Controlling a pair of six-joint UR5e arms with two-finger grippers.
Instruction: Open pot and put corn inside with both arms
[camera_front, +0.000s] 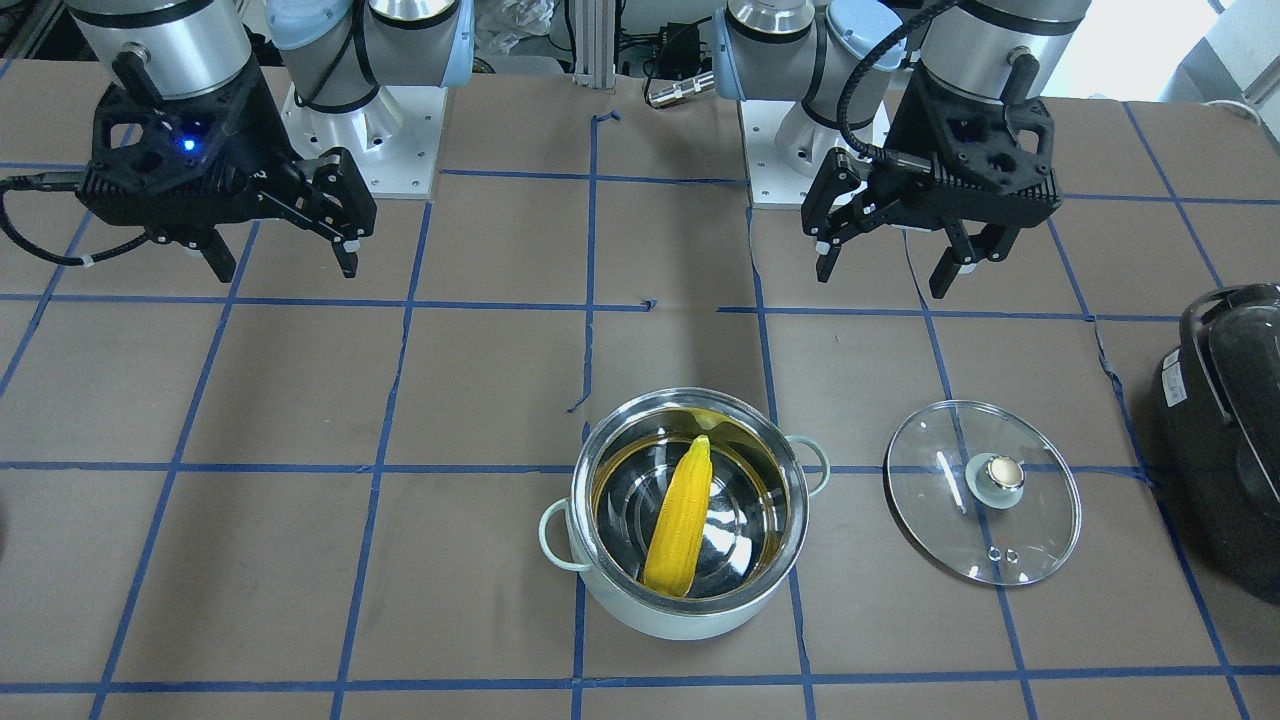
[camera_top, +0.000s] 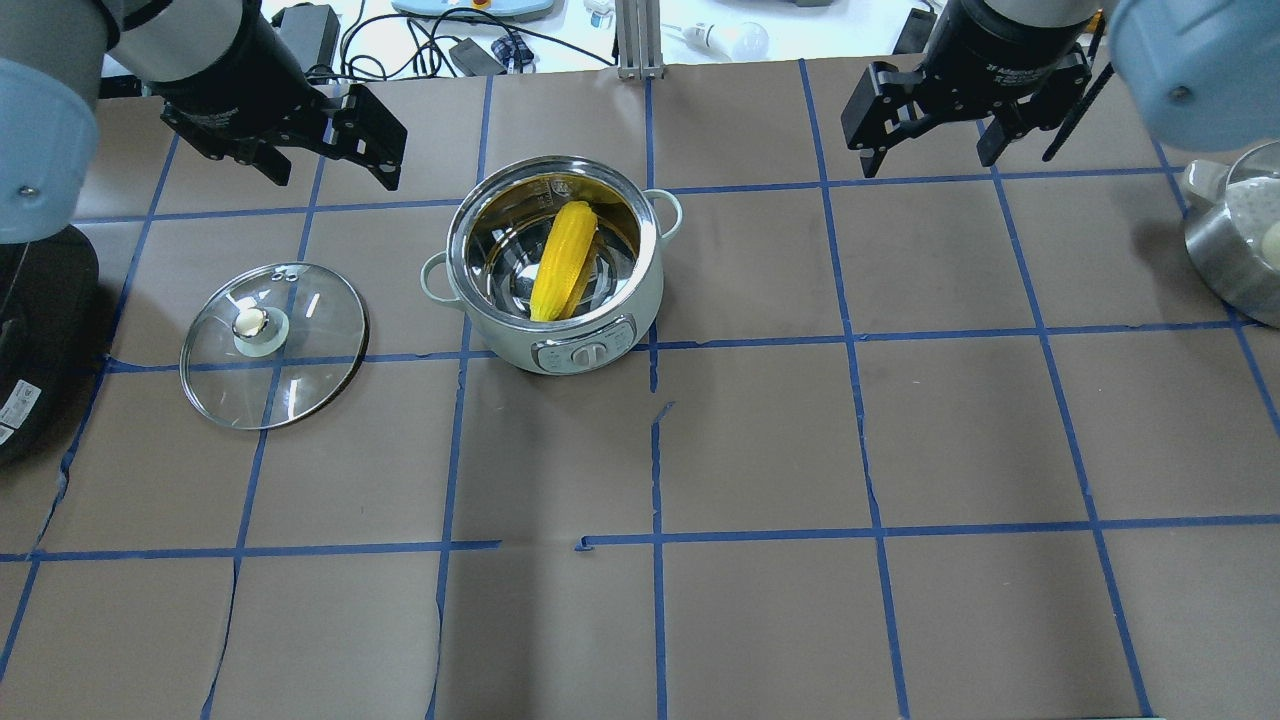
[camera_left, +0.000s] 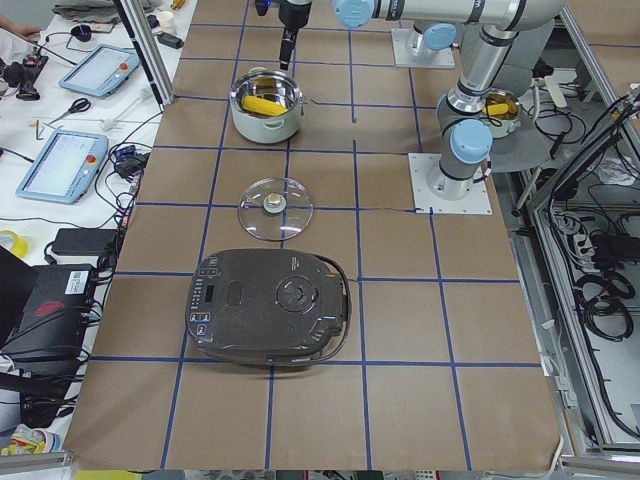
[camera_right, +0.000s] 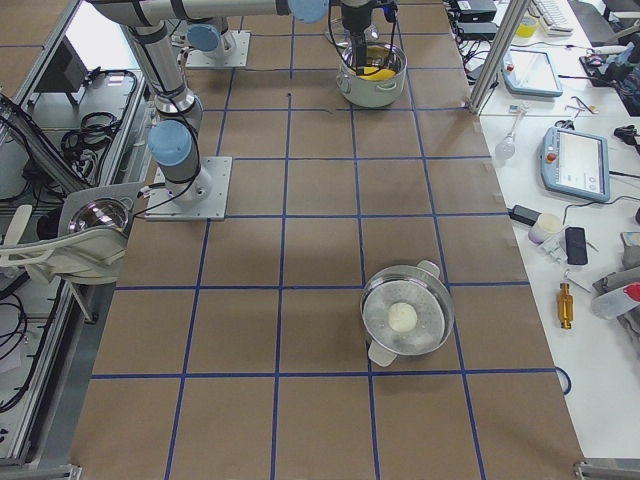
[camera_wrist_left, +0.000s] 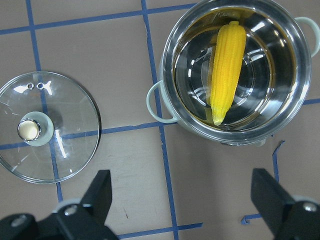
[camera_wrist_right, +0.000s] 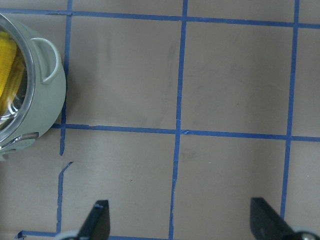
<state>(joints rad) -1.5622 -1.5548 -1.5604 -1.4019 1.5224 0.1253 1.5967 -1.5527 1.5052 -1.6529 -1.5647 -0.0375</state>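
Corn (camera_top: 563, 262) is sat in the open pot (camera_top: 600, 345), lid (camera_top: 290, 370) at its 9 o'clock. Left fingers (camera_top: 378, 140) and right fingers (camera_top: 866, 110) are spread, empty. Lid could get clipped by low swings.

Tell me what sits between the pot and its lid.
Nothing: between the pot and the lid there is only bare table crossed by blue tape, as the overhead and left wrist views show.

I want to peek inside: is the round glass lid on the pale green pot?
No, the round glass lid lies on the table beside the open pale green pot.
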